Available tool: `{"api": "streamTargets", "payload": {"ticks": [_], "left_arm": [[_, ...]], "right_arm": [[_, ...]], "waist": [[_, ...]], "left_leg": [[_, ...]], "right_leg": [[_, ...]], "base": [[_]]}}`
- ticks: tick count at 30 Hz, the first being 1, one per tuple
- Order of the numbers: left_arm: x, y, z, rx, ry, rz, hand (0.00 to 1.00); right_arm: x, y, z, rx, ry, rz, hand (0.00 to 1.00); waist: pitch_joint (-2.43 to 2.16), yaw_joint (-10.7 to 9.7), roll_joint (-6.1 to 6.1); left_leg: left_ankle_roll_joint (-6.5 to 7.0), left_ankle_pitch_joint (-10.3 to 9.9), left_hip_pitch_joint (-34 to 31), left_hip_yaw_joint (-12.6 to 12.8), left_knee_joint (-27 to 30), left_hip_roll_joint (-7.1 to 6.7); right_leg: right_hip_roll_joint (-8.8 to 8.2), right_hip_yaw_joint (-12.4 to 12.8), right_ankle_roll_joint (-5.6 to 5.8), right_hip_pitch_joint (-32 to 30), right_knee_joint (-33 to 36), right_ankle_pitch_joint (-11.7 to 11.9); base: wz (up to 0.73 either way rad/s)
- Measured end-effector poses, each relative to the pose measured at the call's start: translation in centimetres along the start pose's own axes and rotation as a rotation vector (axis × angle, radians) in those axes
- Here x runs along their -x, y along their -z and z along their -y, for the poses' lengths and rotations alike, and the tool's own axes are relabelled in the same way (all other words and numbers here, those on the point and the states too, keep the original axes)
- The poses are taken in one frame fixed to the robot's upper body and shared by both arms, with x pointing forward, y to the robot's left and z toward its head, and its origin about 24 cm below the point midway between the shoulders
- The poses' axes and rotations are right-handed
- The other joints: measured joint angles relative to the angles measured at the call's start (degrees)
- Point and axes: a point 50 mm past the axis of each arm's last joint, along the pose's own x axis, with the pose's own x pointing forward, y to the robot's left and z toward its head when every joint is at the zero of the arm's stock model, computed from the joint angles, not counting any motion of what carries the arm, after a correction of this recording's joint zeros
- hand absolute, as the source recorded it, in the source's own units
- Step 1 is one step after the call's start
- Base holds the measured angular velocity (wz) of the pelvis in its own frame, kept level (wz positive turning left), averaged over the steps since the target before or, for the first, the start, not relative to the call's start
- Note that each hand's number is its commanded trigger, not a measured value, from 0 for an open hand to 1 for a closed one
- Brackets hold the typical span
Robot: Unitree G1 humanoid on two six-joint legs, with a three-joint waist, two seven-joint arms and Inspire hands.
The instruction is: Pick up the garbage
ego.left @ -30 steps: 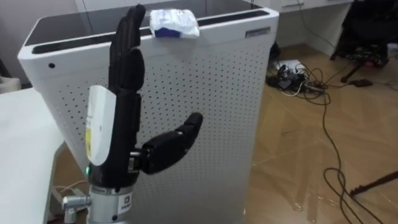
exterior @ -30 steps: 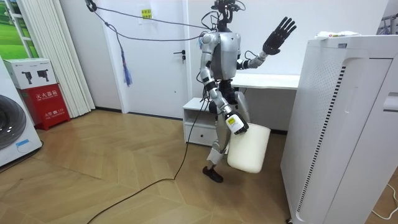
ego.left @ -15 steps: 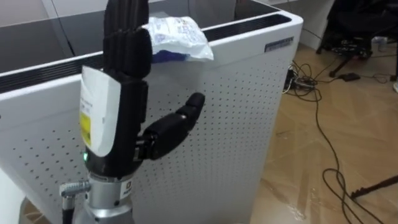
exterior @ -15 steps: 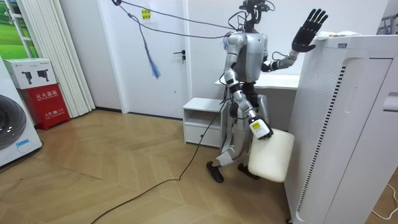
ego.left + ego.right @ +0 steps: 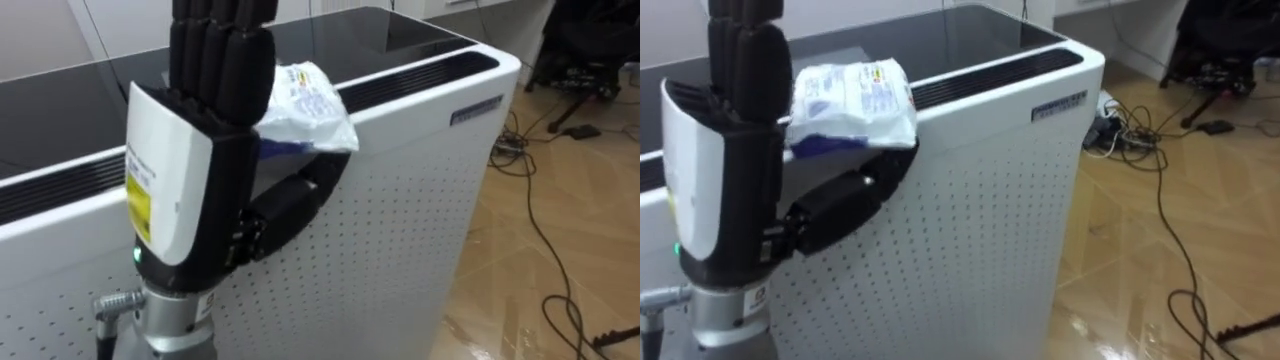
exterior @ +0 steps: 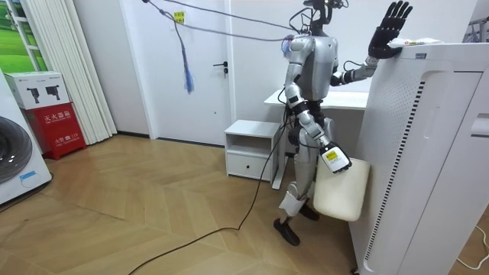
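A crumpled white and blue packet lies on the top front edge of a tall white perforated appliance. My left hand is raised right beside it, open, with its fingers straight up. The thumb reaches out under the packet along the appliance's front. In the room view this hand is up at the appliance's top corner. My right hand hangs low at my side, shut on the rim of a cream white bin.
Dark cables trail over the wooden floor to the appliance's right. A white desk and a low white cabinet stand behind me. A washing machine and a red box are at the room view's left.
I have walked up to the appliance with the bin. The packet and the appliance's top have come closer in view, and my raised left hand now stands right against the packet.
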Motion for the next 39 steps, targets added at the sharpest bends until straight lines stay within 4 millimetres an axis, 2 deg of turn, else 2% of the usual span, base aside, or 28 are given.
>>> {"api": "streamTargets", "payload": {"ticks": [1, 2, 3, 4, 5, 14, 19, 26, 36, 39], "left_arm": [[0.0, 0.0, 0.0, -0.004, 0.003, 0.000, 0.00], [0.0, 0.1, 0.0, -0.020, 0.013, 0.007, 0.13], [0.0, 0.1, -0.1, -0.035, 0.025, 0.020, 0.65], [0.0, 0.0, -0.2, -0.041, 0.029, 0.026, 0.78], [-0.1, -0.1, -0.5, -0.054, 0.034, 0.037, 1.00], [0.3, -0.5, -1.7, -0.099, 0.150, 0.087, 1.00], [0.5, -0.4, -1.7, -0.105, 0.177, 0.078, 1.00], [1.2, -0.3, -1.8, -0.115, 0.190, 0.035, 1.00], [1.1, -0.4, -2.1, -0.108, 0.145, 0.039, 1.00], [0.9, -0.4, -2.3, -0.045, 0.117, -0.004, 1.00]], "right_arm": [[0.0, 0.0, 0.0, 0.000, -0.001, 0.000, 1.00], [0.0, 0.0, -0.1, -0.002, -0.005, 0.001, 1.00], [0.0, -0.1, -0.2, -0.003, -0.019, 0.002, 1.00], [0.0, -0.1, -0.3, -0.002, -0.027, 0.002, 1.00], [0.0, 0.0, -0.3, 0.000, -0.038, 0.001, 1.00], [0.0, -0.1, -0.5, -0.001, -0.086, 0.004, 1.00], [-0.1, -0.9, -0.3, 0.006, -0.086, 0.030, 1.00], [-0.1, -0.9, -0.4, 0.011, -0.101, 0.029, 1.00], [0.0, -0.9, -0.3, 0.014, -0.097, 0.028, 1.00], [0.0, -0.9, -0.3, 0.012, -0.097, 0.028, 1.00]], "waist": [[0.01, 0.1, -0.02], [0.02, 0.6, -0.02], [0.04, 0.8, -0.09], [0.02, 0.7, -0.10], [0.01, 0.9, -0.10], [-0.15, 1.1, 0.07], [-0.36, 1.4, 0.40], [-0.55, 1.7, 0.89], [-0.37, 1.4, 0.61], [-0.33, 1.4, 0.55]], "left_leg": [[-0.19, 0.2, 0.2, -0.1, -0.4, 0.08], [-0.46, 0.4, 0.6, -0.1, -1.0, 0.35], [-0.72, 0.5, 1.0, -0.1, -1.5, 0.63], [-0.81, 0.6, 1.0, -0.1, -1.6, 0.64], [-1.03, 0.7, 1.1, -0.2, -2.0, 0.66], [-1.64, 1.3, 2.4, -1.1, -3.8, 1.47], [-1.76, 1.4, 3.1, -1.7, -4.4, 1.45], [-2.11, 1.9, 5.0, -2.0, -6.7, 1.48], [-2.47, 3.0, 5.3, -3.2, -8.4, 0.98], [-2.52, 3.1, 5.8, -3.3, -9.0, 0.94]], "right_leg": [[0.16, -0.1, -0.21, 0.3, -0.4, 0.1], [0.51, -0.1, -0.47, 0.7, -1.2, 0.3], [0.85, -0.1, -0.65, 1.1, -1.6, 0.4], [0.97, -0.3, -0.72, 1.3, -2.3, 0.5], [1.10, -0.6, -0.89, 1.3, -2.7, 0.5], [1.81, -1.6, -1.43, 3.1, -5.0, 0.8], [1.80, -2.4, -1.42, 4.0, -5.4, 0.8], [1.95, -3.2, -1.61, 6.0, -7.0, 0.9], [2.08, -3.9, -1.89, 6.4, -8.2, 0.8], [2.12, -3.8, -1.88, 6.6, -8.4, 0.8]], "base": [[0.00], [-0.04], [0.00], [0.00], [0.05], [0.04], [0.07], [0.02], [0.05], [0.00]]}}
